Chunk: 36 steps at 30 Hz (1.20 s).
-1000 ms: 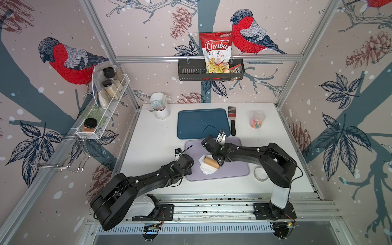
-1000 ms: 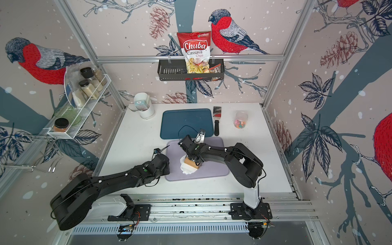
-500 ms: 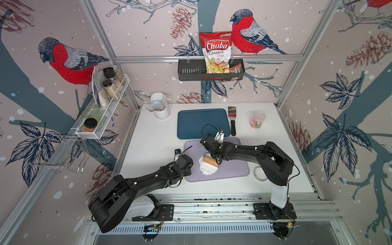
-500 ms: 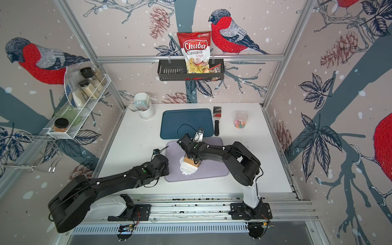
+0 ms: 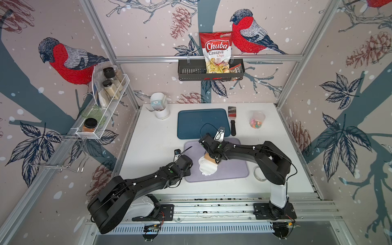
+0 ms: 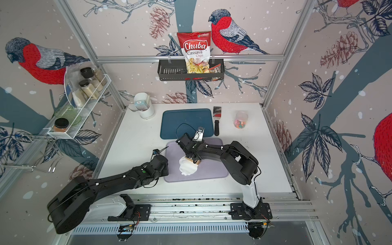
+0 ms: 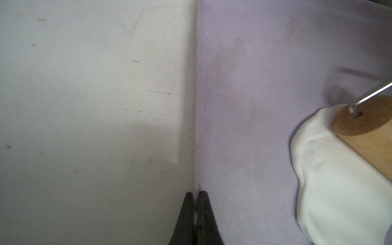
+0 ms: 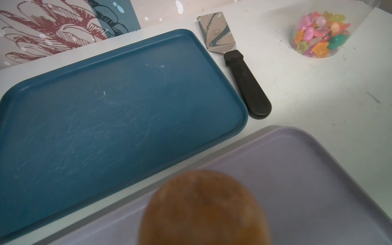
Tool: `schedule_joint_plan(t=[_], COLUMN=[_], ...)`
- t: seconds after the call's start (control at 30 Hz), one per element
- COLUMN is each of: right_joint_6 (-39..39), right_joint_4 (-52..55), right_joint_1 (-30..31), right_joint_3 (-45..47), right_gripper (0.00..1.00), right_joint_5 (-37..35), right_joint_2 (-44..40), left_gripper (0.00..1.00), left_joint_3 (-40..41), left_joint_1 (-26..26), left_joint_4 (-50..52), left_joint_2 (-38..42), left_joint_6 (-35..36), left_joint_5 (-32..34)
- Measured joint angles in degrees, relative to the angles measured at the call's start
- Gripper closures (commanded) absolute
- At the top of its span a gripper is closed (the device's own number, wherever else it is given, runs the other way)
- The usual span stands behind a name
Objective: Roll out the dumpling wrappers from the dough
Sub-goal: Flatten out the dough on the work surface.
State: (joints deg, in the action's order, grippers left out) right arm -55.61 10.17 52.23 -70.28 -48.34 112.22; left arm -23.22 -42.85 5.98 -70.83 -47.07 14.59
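The dough [image 5: 206,168] on the lilac tray [image 5: 233,172] is being flattened with the wooden roller [image 5: 208,158] clasped in the right gripper [image 5: 216,158], the left gripper [image 7: 196,203] being pressed closed at the tray's edge; more passes seem needed.

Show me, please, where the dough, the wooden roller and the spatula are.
the dough [image 5: 207,168]: a top view, middle of the white mass.
the wooden roller [image 7: 344,125]: left wrist view, its round end face.
the spatula [image 8: 247,84]: right wrist view, middle of the black handle.
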Motion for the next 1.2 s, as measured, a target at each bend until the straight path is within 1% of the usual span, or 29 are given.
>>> schedule_joint_plan(t=[0.1,0.17,0.27,0.3,0.37,0.4,0.47,0.53,0.6,0.7,0.8,0.83,0.93,1.03,1.2], right_joint_6=[-0.3,-0.1,0.2,0.2,0.2,0.1,-1.0,-1.3,-1.0,0.0,0.2,0.0,-1.6,-1.4,-0.8], right_joint_4=[-1.6,-1.6,-2.3,-2.3,-2.2,-2.3,-2.7,-3.0,-2.0,-1.7,-1.0,-1.2,-2.3,-1.9,-1.4], right_joint_1=[-3.9,-4.4,-0.7,1.4,3.3,3.0,0.1,-2.4,-2.9,1.4,5.8,5.6,1.5,-0.5,6.4], right_joint_3=[1.0,1.7,2.8,2.9,3.1,3.3,3.8,4.7,5.6,5.2,4.2,4.0,5.3,6.2,7.2], right_gripper=[1.0,1.0,1.0,1.0,1.0,1.0,1.0,1.0,1.0,1.0,1.0,1.0,1.0,1.0,1.0], right_joint_5=[0.2,-1.6,-3.7,-3.8,-2.5,-1.9,-0.3,-0.3,-1.3,-2.4,-0.6,0.4,2.3,1.4,1.7], right_joint_2=[-1.1,-1.2,-1.7,-1.8,-1.7,-1.8,-2.5,-3.8,-5.0,-4.9,-2.8,-2.7,-3.7,-5.2,-5.4], left_gripper=[1.0,1.0,1.0,1.0,1.0,1.0,1.0,1.0,1.0,1.0,1.0,1.0,1.0,1.0,1.0], left_joint_3=[0.0,0.0,0.0,0.0,0.0,0.1,0.1,0.1,0.3,0.6,0.6,0.6,0.7,0.9,1.1], left_joint_1=[0.0,0.0,0.0,0.0,0.0,0.0,0.0,0.0,0.0,0.0,0.0,0.0,0.0,0.0,0.0], left_joint_4=[-0.2,-0.1,0.7,0.8,0.8,0.8,0.6,0.3,0.5,0.8,0.8,0.8,0.7,0.5,1.0], left_joint_2=[0.1,0.2,0.5,0.5,0.5,0.5,0.5,0.6,0.9,1.5,1.5,1.5,1.5,1.9,2.4], left_joint_6=[0.0,0.0,0.5,0.5,0.4,0.4,0.4,-0.1,0.0,0.0,0.0,-0.1,-0.1,-0.3,-0.5], left_joint_5=[-0.2,-0.2,-0.2,-0.1,-0.1,-0.1,0.0,-0.6,-0.8,-0.6,-0.6,-0.5,-0.5,-0.8,-0.5])
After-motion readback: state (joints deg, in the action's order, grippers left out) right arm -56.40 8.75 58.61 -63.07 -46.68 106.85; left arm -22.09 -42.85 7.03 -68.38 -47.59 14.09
